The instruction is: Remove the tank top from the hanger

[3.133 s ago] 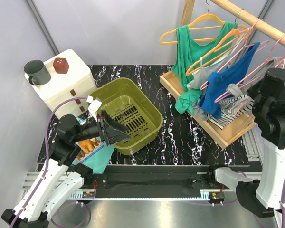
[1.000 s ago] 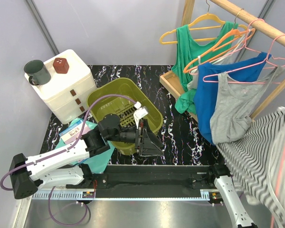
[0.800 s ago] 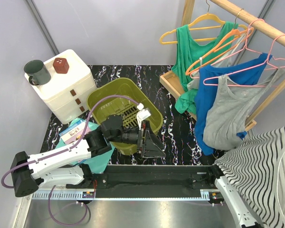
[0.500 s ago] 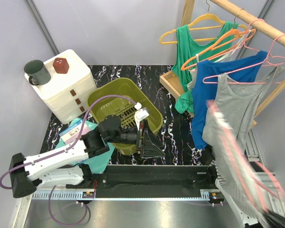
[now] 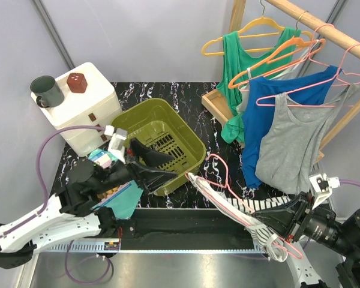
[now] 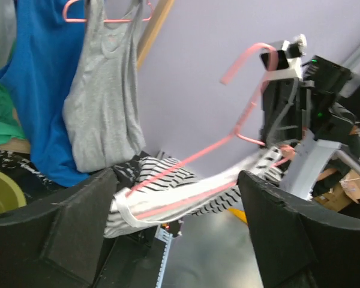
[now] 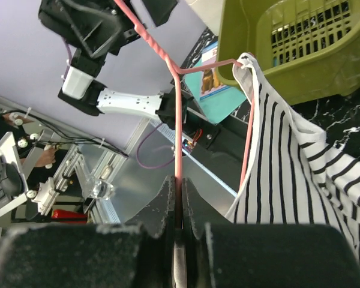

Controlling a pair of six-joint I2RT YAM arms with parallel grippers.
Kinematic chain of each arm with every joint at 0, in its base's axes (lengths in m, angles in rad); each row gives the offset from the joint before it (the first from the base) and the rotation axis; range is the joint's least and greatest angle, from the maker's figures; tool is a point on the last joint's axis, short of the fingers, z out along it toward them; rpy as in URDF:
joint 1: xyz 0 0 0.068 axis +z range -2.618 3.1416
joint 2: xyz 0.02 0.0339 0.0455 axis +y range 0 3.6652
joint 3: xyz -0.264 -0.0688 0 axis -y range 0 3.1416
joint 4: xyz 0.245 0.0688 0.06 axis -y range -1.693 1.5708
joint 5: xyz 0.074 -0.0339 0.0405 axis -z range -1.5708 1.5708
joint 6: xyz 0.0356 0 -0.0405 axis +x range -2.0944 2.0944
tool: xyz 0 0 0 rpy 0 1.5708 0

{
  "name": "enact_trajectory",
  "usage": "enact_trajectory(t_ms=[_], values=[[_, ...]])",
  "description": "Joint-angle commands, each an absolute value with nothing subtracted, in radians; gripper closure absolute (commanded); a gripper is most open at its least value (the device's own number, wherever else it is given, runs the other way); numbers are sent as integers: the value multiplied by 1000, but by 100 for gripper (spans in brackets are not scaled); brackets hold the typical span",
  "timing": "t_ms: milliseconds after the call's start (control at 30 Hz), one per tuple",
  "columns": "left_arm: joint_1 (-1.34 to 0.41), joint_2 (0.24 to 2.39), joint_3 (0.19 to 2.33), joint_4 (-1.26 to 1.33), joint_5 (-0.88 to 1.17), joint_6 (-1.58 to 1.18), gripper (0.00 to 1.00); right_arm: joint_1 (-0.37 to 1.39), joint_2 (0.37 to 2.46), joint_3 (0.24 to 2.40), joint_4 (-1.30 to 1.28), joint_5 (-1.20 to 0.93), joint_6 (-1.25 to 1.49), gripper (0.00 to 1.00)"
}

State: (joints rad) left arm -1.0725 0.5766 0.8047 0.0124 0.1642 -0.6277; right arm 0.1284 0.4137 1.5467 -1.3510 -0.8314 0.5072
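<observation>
Beyond the right claw (image 7: 179, 187), tank top (image 7: 291, 168) drapes the pinched hanger (image 7: 177, 114).

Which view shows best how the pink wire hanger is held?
Right wrist: the right end effector is shut on the pink wire hanger, close up. Top view: small, partly hidden. Left wrist: hanger visible, grip unclear.

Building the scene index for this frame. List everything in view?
striped tank top: 1, black-white, on pink hanger, front right
pink hanger: 1, pink, in right gripper
green tank top: 1, green, on rail
blue tank top: 1, blue, on rail
grey tank top: 1, grey, on rail
basket: 1, olive, table centre
white box: 1, white, back left
mug: 1, dark grey, on white box
left gripper: open, beside basket
right gripper: shut on pink hanger
</observation>
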Motion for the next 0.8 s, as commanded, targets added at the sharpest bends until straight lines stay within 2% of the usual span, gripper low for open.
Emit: enact_trajectory(t_ms=[0, 33, 67, 200, 567, 633, 767], values=[[-1078, 731, 894, -72, 107, -604, 21, 114, 365, 1528, -1192, -945, 568, 100], [-1084, 756, 908, -95, 72, -617, 29, 114, 362, 1526, -1183, -942, 581, 100], [-1088, 773, 925, -132, 55, -618, 32, 114, 359, 1529, -1168, -939, 586, 100], [-1143, 772, 904, -133, -40, -627, 34, 114, 350, 1552, -1157, -881, 601, 100], [-1183, 766, 882, -121, -55, -638, 28, 114, 337, 1545, -1118, -815, 620, 100], [-1183, 747, 870, -121, -77, -640, 22, 114, 336, 1536, -1118, -805, 615, 100], [-1183, 703, 865, -121, -110, -630, 16, 114, 333, 1513, -1108, -770, 612, 100]])
